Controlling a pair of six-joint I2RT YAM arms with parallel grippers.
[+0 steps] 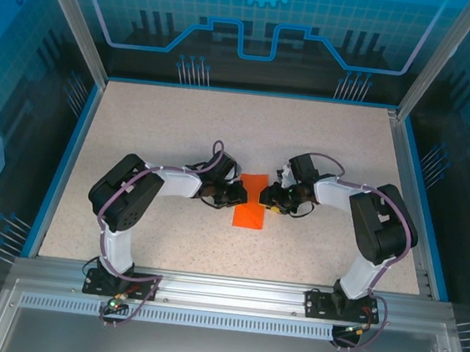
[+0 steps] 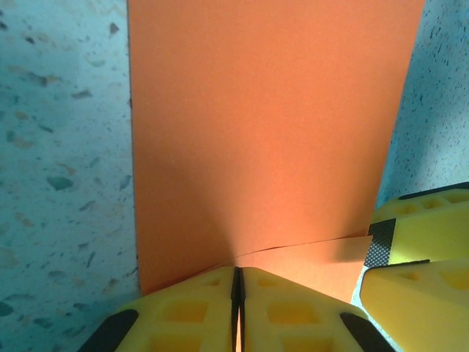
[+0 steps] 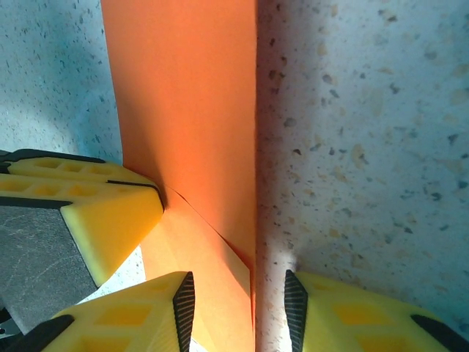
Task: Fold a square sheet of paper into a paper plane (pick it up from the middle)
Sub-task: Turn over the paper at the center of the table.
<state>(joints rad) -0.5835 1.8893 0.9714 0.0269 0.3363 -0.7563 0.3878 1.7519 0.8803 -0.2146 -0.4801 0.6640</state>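
Observation:
The orange square sheet of paper lies mid-table, folded into a narrow upright strip. In the left wrist view the paper stretches away from my left gripper, which is shut with a layer of paper pinched between its yellow fingers. A slanted flap edge runs off to the right. My right gripper is open, and its black pads straddle the paper's long right edge without touching it. The two grippers face each other across the strip.
The speckled tabletop lies bare all round the paper, with a blue rim and metal posts at its borders. Each wrist view also catches the other arm's yellow fingers close beside the paper.

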